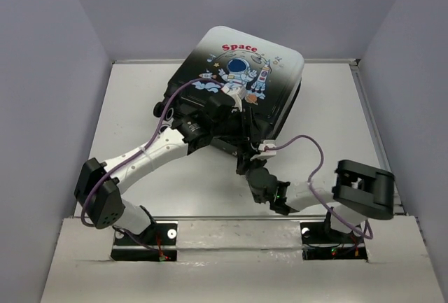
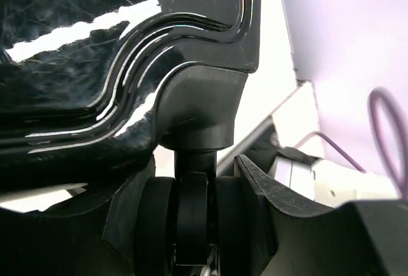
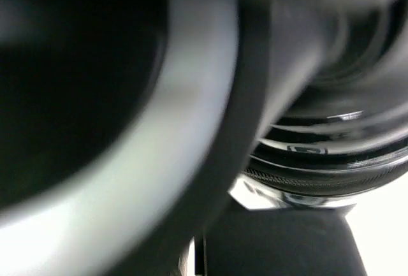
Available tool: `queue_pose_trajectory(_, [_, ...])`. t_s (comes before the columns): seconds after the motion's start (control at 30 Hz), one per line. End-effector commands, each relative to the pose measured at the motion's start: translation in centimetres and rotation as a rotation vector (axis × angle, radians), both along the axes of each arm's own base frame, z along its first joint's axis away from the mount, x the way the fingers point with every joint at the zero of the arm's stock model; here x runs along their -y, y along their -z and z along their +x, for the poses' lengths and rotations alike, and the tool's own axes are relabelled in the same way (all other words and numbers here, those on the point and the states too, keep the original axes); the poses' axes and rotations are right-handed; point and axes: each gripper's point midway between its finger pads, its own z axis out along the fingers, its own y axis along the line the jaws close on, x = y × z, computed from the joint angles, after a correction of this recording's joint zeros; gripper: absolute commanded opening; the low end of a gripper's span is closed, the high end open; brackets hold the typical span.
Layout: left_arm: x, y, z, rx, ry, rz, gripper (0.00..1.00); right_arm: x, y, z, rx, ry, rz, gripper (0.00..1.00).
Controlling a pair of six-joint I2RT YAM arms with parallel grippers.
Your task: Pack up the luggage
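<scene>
The luggage (image 1: pixel 245 65) lies on the white table (image 1: pixel 133 114) at the back middle, its astronaut and red "Space" print facing up. My left gripper (image 1: pixel 210 110) is at the luggage's near edge. In the left wrist view a black wheel (image 2: pixel 191 231) sits between its fingers (image 2: pixel 261 206), which press on both sides, with the glossy black shell (image 2: pixel 95 53) above. My right gripper (image 1: pixel 246 150) is shut at the luggage's near edge. The right wrist view is blurred and shows a black wheel with a pale ring up close; whether anything is pinched is hidden.
Grey walls close in the table on the left, back and right. A raised rim (image 1: pixel 371 121) runs along the right side. Purple cables (image 1: pixel 318 156) loop off both arms. Two more black wheels (image 1: pixel 159 109) stick out at the luggage's left side.
</scene>
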Motion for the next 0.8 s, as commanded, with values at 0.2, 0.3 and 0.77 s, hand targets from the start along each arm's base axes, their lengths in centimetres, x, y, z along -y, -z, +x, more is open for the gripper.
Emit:
queue_pose_trajectory(0.2, [2.7, -17.0, -0.2, 0.437, 0.109, -0.21, 0.99, -8.4, -6.9, -1.2, 0.188, -0.078, 0.198, 0.07])
queue_pose_trajectory(0.3, [-5.1, -19.7, 3.5, 0.573, -0.125, -0.081, 0.99, -6.5, -5.7, -1.5, 0.151, -0.056, 0.183, 0.07])
queue_pose_trajectory(0.77, [-34.7, -4.3, 10.5, 0.427, -0.775, 0.442, 0.99, -5.9, -4.4, -1.9, 0.105, -0.088, 0.172, 0.07])
